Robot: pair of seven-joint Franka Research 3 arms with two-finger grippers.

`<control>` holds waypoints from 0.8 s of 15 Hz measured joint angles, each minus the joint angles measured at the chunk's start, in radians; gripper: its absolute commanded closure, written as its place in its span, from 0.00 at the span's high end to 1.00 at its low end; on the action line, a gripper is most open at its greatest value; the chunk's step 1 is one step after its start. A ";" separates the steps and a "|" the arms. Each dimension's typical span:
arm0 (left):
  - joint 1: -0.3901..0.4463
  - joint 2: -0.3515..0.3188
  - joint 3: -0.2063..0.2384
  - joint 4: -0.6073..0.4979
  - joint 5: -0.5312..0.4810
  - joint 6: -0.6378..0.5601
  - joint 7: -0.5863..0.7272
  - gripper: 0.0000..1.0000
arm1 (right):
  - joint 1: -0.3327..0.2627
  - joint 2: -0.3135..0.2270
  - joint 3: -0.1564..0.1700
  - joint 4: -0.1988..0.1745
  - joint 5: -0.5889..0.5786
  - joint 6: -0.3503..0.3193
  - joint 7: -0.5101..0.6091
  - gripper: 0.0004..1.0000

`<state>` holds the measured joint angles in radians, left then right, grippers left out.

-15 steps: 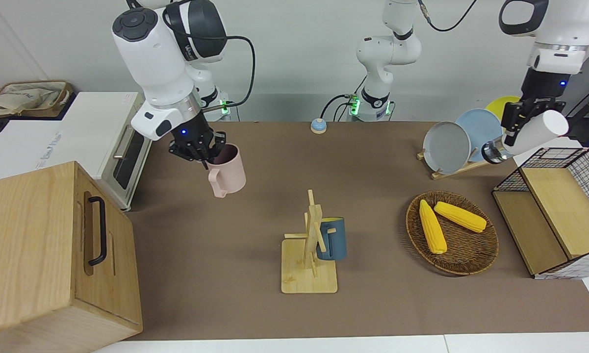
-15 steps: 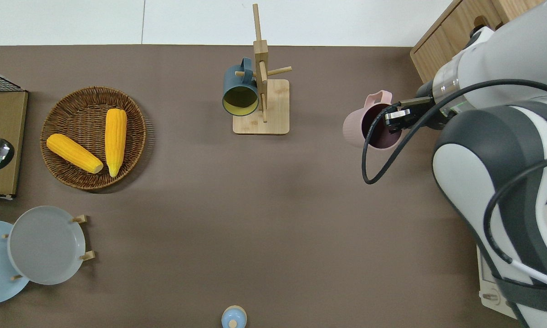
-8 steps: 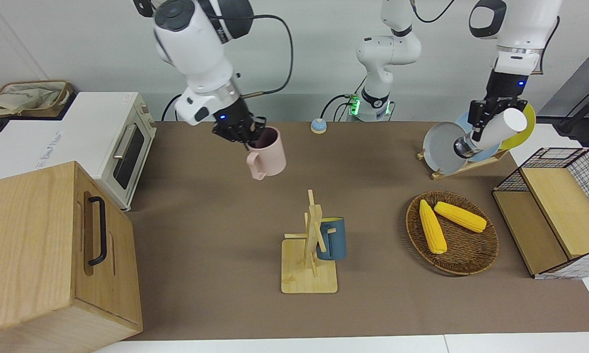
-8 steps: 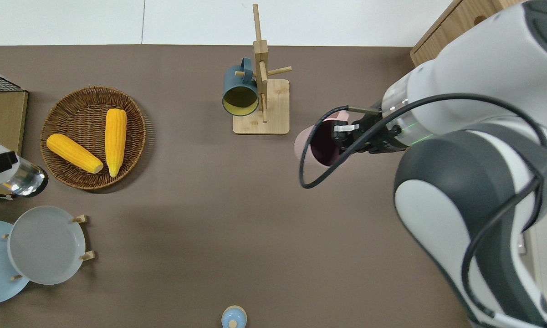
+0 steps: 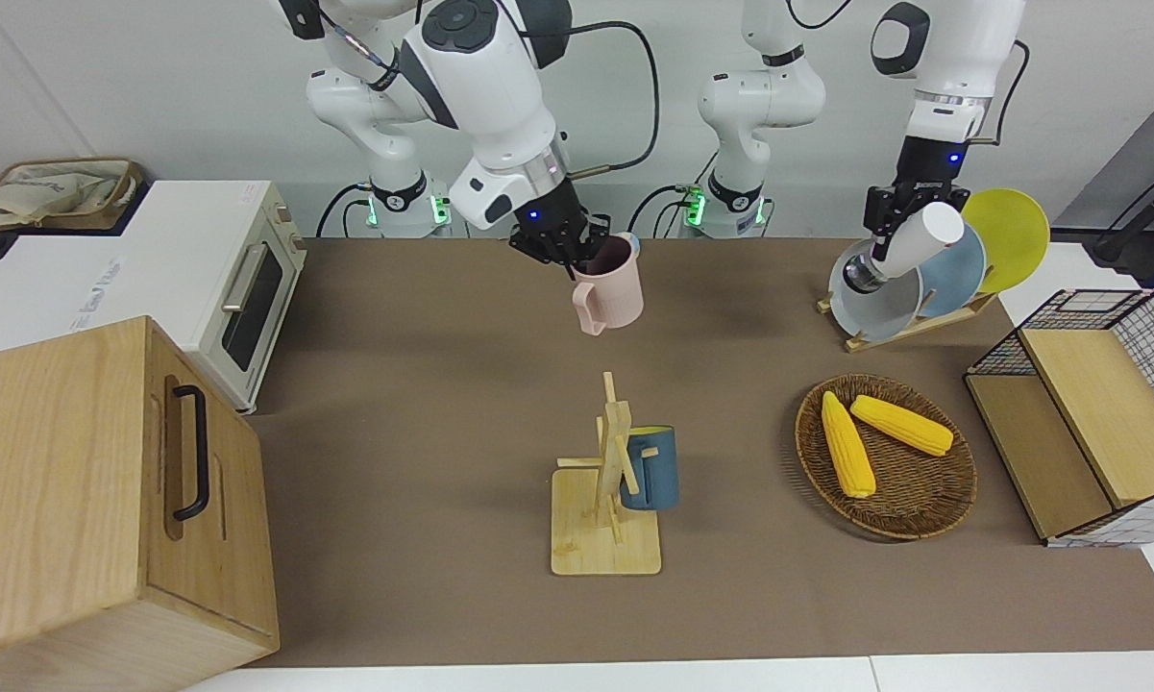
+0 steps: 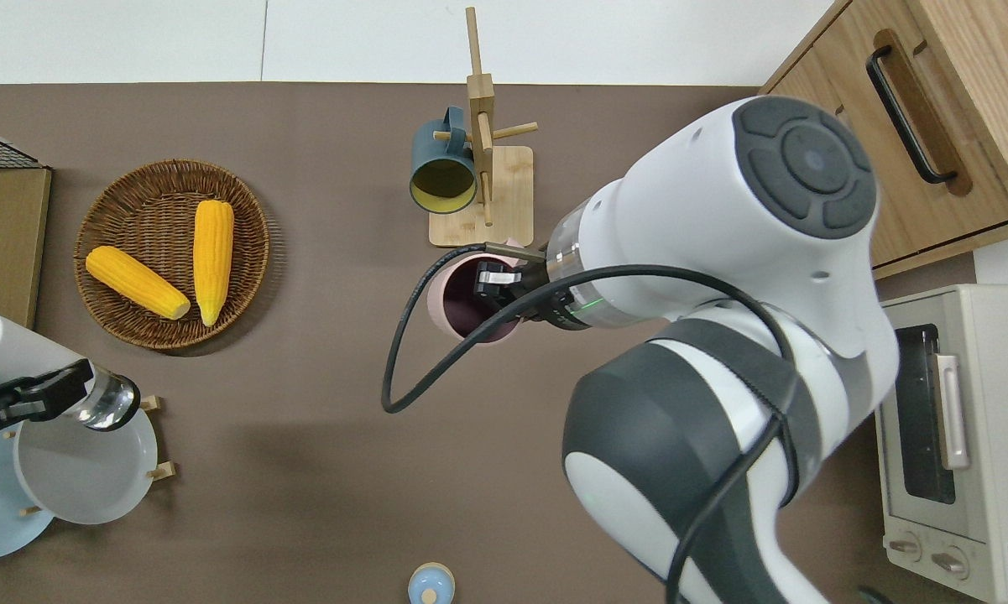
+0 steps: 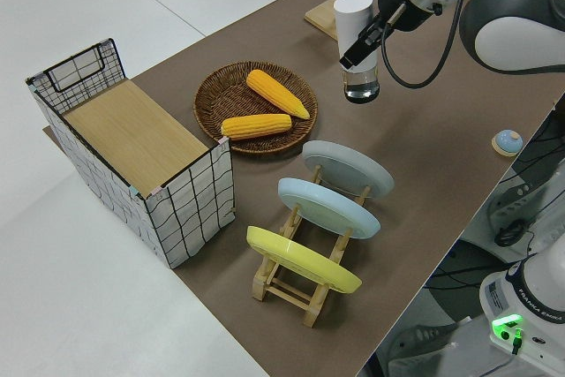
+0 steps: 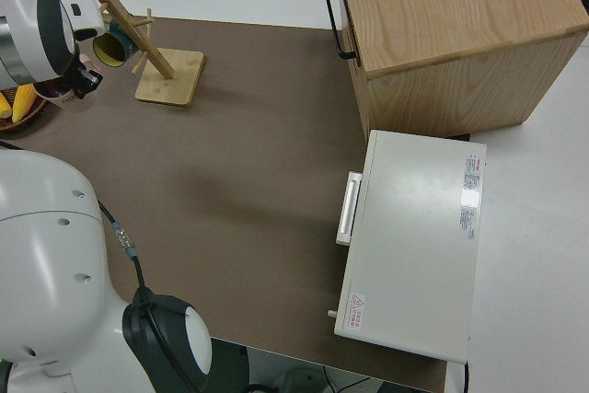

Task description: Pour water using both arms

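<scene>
Scanning the front view from its left edge: wooden cabinet (image 5: 106, 500) with a black handle sits at the right arm's end of the table (image 5: 423, 404), white toaster oven (image 5: 211, 279) beside it, nearer to the robots. Right claw (image 5: 569, 252) is up in the air, clenched on the rim of a pink mug (image 5: 610, 296), one finger inside the cup; mug hangs upright, handle pointing away from the robots. Overhead shows the mug (image 6: 470, 295) over bare table, just nearer to the robots than the wooden mug rack (image 5: 607, 500). Blue mug (image 5: 651, 469) hangs on the rack, opening turned toward the robots. Small blue bell (image 6: 430, 584) sits on the table edge close to the robot bases. Wicker basket (image 5: 932, 514) holds two corn cobs (image 5: 846, 444), toward the left arm's end. Left claw (image 5: 886, 223) is up too, gripping a bottle (image 5: 905, 248) with a white sleeve and clear bottom, tilted, clear end lower; overhead puts it over the grey plate (image 6: 84, 470) in the plate rack (image 7: 296, 275). Light blue plate (image 7: 328, 207) and yellow plate (image 7: 303, 260) stand in the same rack. Wire crate (image 5: 1095, 413) with wooden shelves sits at the left arm's end.
</scene>
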<state>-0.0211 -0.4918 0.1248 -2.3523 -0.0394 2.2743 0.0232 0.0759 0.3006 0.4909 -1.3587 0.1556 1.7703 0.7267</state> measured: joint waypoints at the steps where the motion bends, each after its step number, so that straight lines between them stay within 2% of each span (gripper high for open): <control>1: 0.000 -0.016 -0.005 -0.031 0.000 0.018 -0.001 0.00 | 0.002 0.007 0.018 -0.009 0.000 0.029 0.032 0.01; 3: 0.000 -0.039 -0.010 -0.078 0.000 0.044 -0.003 0.00 | 0.018 0.024 0.041 -0.020 0.000 0.073 0.078 0.01; 6: 0.000 -0.068 -0.011 -0.137 0.001 0.073 -0.003 0.00 | 0.078 0.060 0.050 -0.031 -0.026 0.151 0.165 0.01; 8: 0.000 -0.078 -0.021 -0.169 0.002 0.095 -0.003 0.00 | 0.131 0.102 0.051 -0.033 -0.059 0.241 0.239 0.01; 12: 0.000 -0.079 -0.035 -0.190 0.002 0.109 -0.004 0.00 | 0.200 0.202 0.052 -0.037 -0.158 0.374 0.350 0.02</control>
<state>-0.0209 -0.5705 0.0896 -2.5423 -0.0371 2.3830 0.0195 0.2756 0.5028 0.5426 -1.3952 -0.0025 2.1443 1.0765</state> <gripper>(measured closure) 0.366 0.947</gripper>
